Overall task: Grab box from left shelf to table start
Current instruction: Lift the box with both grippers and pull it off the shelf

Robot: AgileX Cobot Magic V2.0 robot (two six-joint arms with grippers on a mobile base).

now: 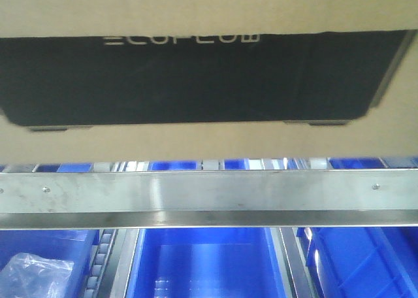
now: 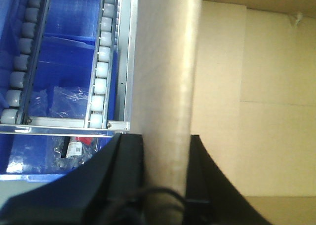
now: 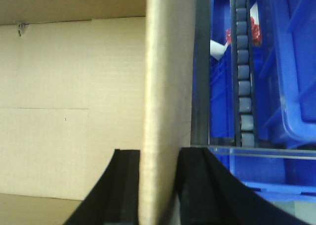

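Mostly filling the front view: the box (image 1: 196, 151), held up off the shelf (image 1: 209, 197) above blue bins (image 1: 202, 265), not yet moved to the desk. Held by its two opposite side walls, probably for a level pull outward. Clenched on the left wall: left claw (image 2: 165, 148); on the right wall: right claw (image 3: 159, 158). Reads "ECOFLOW" in white on the black panel (image 1: 196, 82).

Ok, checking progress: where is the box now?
In the front view the box spans the top, just above the shelf rail; the left end effector and right end effector clamp its walls.
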